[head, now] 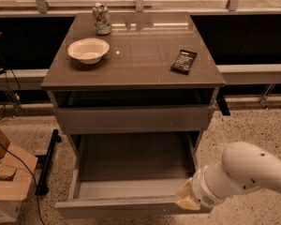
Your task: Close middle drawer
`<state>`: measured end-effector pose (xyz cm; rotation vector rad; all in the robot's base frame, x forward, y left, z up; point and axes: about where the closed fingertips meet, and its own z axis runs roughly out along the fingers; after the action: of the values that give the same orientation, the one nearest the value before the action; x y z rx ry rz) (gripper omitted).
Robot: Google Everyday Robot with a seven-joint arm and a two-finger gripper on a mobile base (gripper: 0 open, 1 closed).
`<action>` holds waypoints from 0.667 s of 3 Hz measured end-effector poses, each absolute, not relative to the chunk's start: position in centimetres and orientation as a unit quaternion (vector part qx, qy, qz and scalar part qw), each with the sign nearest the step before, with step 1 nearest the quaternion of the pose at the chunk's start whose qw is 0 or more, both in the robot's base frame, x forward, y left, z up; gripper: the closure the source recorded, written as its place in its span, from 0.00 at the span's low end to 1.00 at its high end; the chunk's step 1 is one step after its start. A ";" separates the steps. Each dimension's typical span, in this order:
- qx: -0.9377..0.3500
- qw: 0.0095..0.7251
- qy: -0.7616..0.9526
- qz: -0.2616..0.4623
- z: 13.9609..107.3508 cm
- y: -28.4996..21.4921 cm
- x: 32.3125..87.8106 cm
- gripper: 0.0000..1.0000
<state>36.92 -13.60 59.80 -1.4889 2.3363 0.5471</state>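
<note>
One grey cabinet [131,81] fills the centre of the frame, and two drawers show in it. The middle drawer [136,158] is pulled far out toward the bottom edge of the frame. Its bare grey floor is open to view, and its thin front strip runs along the lower centre. Above it, the one upper drawer [131,119], with a taller front, sits much further back under the cabinet top.

Three things lie on the top, one of each kind. There is a pale bowl [88,49] at the upper left and a drinks can [101,18] standing upright just behind it. A dark flat snack packet [184,61] lies toward the right edge, well apart from both.

One white arm [246,171] comes in from the lower right of the frame. Its single gripper [185,197], a tan tip on the wrist, is at the right end of the middle drawer's front strip, at or touching the corner. Whether the claw is spread or pressed together cannot be told.

At the lower left, one cardboard box [11,184] stands on the speckled floor [246,125]. A black cable [14,159] trails across the box, and one black bar [48,162] lies between the box and the cabinet.
</note>
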 end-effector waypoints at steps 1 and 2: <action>-0.505 0.145 0.830 0.185 55.2 -13.9 37.2 1.00; -0.485 0.130 0.845 0.184 50.5 -14.9 37.4 1.00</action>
<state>37.39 -14.92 50.46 -1.4092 2.4560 0.5348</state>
